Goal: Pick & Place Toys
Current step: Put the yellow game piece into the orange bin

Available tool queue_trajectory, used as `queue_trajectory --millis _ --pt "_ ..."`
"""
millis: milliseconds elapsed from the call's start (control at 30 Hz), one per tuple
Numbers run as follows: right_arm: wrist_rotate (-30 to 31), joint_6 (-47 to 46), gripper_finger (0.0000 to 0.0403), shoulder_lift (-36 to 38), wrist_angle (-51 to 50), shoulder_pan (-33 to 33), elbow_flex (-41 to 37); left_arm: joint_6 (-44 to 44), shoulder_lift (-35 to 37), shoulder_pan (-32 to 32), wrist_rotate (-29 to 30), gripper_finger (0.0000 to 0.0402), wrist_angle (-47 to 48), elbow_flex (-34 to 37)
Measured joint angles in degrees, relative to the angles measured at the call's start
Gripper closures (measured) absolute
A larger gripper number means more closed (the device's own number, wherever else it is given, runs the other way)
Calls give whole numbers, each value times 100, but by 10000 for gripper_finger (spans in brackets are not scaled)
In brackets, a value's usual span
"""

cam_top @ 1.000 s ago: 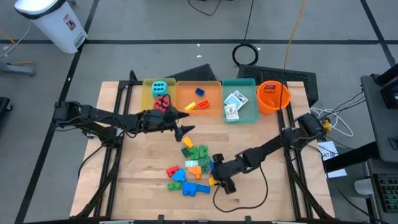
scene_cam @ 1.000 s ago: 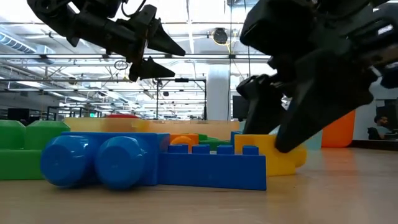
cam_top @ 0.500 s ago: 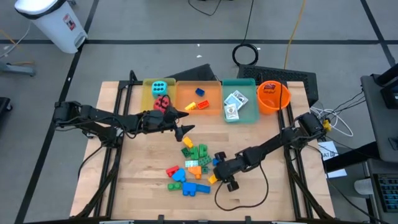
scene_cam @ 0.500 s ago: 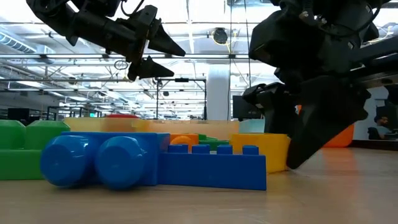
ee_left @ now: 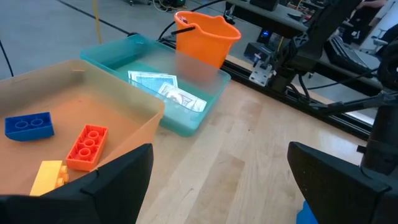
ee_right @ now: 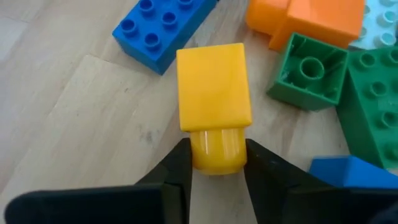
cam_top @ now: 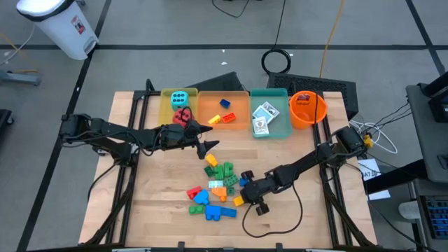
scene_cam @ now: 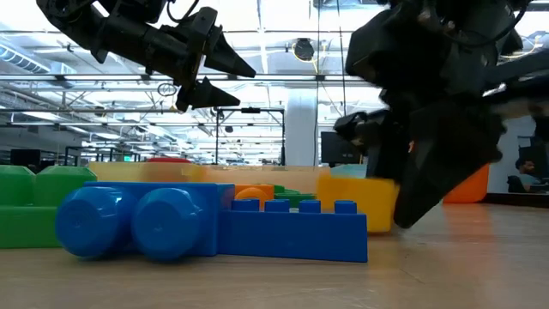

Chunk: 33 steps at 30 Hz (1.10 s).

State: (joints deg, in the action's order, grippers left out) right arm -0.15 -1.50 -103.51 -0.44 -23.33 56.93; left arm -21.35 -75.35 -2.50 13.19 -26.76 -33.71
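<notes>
Wooden slats make up the surface, with the brick pile as the landmark in its near middle. At the pile's near right edge the right claw is clamped on the rounded end of a yellow brick; in the right wrist view its two dark fingers press that end from both sides, and the low view shows the brick still resting on the wood. Just beside it lie a blue brick, an orange brick and a green brick. Beyond the pile, the left claw hangs in the air with its fingers spread wide and nothing between them. Farther back stand three trays: the yellow tray with a cyan die and a red die, the orange tray with a few bricks, the teal tray with card packs, and the orange bucket beside it.

The step in hand looks like the pick of the yellow brick. Next comes a clean lift, then a carry to the middle of the table, where the left claw meets it.
</notes>
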Motion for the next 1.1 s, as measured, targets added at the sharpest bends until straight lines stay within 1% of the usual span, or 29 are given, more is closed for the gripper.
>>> queue_trajectory --millis 100,167,300,433,500,600,667,833,900,1000,1100 --pt "37 -137 322 307 -192 14 1 -176 0 28 -5 25 8 0" --pt "214 -358 328 605 -535 31 1 -317 -28 81 -4 25 1 0" --pt "764 -868 332 1222 -948 85 -43 -675 -388 312 -91 25 -85 -4" --pt "1415 -1271 329 1763 -890 84 -412 -656 -1000 510 -257 25 -655 -63" --pt "1727 -1530 329 2013 -865 88 -614 -304 -1311 574 -487 25 -1109 -193" --pt "2019 -1802 332 2285 -561 158 -946 337 -1739 689 -712 25 -1484 -504" --pt "2111 -1876 332 2385 -301 248 -1157 767 -1983 782 -767 25 -1467 -738" --pt "2088 -1886 327 2457 153 449 -1515 1947 -2616 1069 -824 25 -1241 -1417" --pt "1970 -1883 328 2459 156 481 -1588 2319 -2823 1151 -828 25 -1145 -1645" --pt "1801 -1854 332 2461 284 499 -1589 2529 -3039 1217 -805 25 -1012 -1919" --pt "1788 -1750 331 2458 490 489 -1589 2514 -3053 1191 -756 25 -827 -2047"
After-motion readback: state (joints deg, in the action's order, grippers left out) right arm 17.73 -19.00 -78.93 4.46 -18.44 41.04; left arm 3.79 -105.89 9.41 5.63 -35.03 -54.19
